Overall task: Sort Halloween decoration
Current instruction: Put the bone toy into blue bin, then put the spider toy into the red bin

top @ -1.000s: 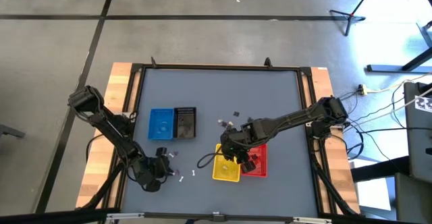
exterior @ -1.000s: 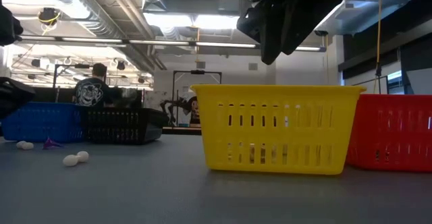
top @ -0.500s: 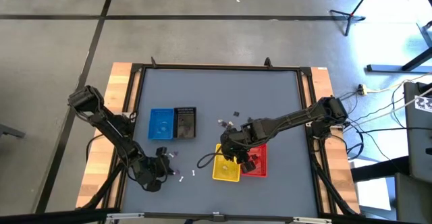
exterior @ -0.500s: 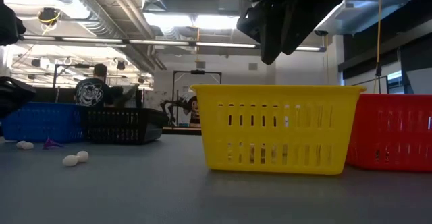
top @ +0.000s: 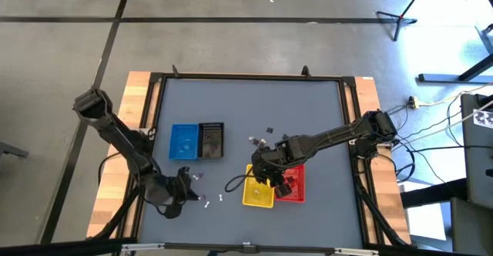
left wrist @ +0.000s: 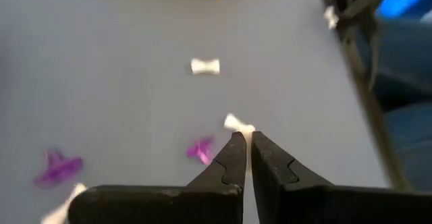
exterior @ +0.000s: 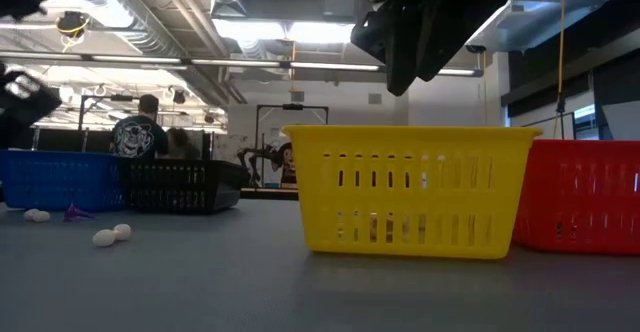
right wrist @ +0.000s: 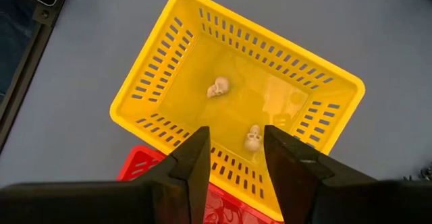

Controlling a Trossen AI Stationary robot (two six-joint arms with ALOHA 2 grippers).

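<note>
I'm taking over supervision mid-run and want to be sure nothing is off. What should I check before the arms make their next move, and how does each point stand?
1. Right gripper over yellow basket: ok.
2. Right gripper open and empty: ok.
3. Two skulls lying inside the yellow basket: ok.
4. Left gripper low at the loose white piece: ok.
5. Left gripper holding anything: not ok; jaws nearly shut, nothing seen between them.
6. Purple trinket apart from the left fingers: cannot tell.

No legible text or labels.
</note>
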